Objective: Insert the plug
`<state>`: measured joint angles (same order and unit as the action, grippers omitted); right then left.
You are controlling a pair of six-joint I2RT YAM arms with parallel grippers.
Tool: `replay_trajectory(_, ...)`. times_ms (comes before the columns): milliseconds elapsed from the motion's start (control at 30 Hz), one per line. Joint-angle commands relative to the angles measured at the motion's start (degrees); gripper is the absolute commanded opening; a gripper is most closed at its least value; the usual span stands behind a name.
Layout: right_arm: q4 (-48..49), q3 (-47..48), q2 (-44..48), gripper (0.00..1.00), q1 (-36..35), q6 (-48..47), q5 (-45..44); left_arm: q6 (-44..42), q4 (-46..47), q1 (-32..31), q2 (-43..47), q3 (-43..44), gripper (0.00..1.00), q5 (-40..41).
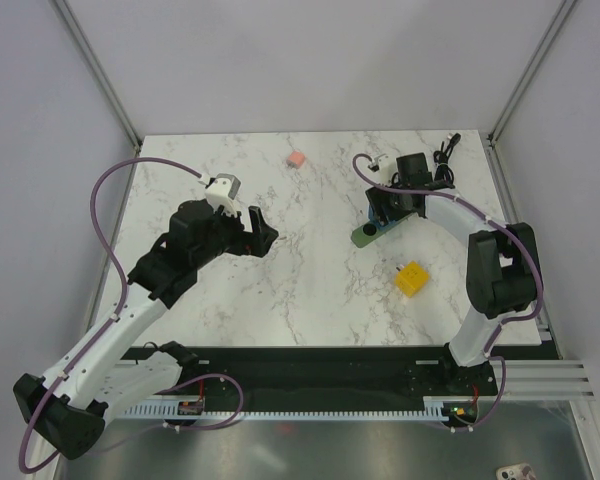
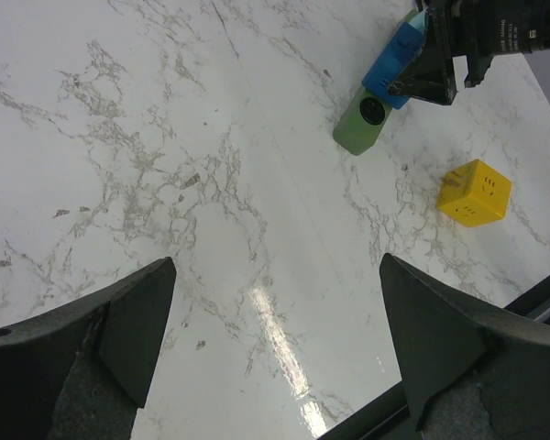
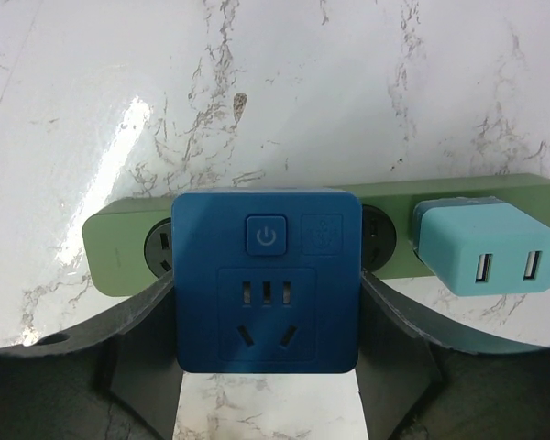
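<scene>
A robotics laboratory test cell is indicated. A marble-patterned table (image 1: 310,290) is enclosed by plain pale panels (image 1: 310,60) framed in aluminium posts (image 1: 95,65). A left arm (image 1: 130,310) and a right arm (image 1: 495,270) are bolted at its near edge, where a slotted rail (image 1: 555,375) and purple cables (image 1: 94,205) are exposed.

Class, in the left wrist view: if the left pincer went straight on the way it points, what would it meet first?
Most likely the bare table, which the left pincer tilts down at. The green power strip and yellow cube lie farther off, though depth is unclear.
</scene>
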<state>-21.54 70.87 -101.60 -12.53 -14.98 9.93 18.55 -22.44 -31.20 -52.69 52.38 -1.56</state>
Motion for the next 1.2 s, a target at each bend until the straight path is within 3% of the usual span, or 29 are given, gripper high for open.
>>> replay_trajectory(0, -7.29, 1.64, 0.96, 0.7, 0.58, 2.33, -1.67, -2.11, 1.25, 0.35, 1.09, 0.09, 1.0, 0.95)
replay_trajectory(233, -7.73, 2.95, 1.5, 0.83, 0.49, 2.06, -1.58, -2.2, 1.17, 0.26, 1.36, 0.0, 1.0, 0.95)
replay_trajectory(833, -13.88, 8.05, 8.61, 0.83, 0.58, 4.69, -3.34, -2.2, 1.08, 0.35, 1.71, 0.0, 1.0, 1.04)
replay_trajectory(933, -13.88, 10.69, 8.35, 0.74, 0.49, 5.92, -3.08, -2.2, 1.17, 0.35, 1.71, 0.0, 1.0, 1.03)
replay_trajectory(1067, -13.88, 14.29, 6.69, 0.25, 0.58, 7.68, -1.76, -2.2, 1.08, 0.26, 1.89, -0.08, 1.0, 1.04)
replay_trajectory(1167, -13.79, 16.22, 5.63, 0.13, 0.58, 8.3, -0.36, -2.2, 1.08, 0.26, 1.89, -0.09, 1.0, 1.12)
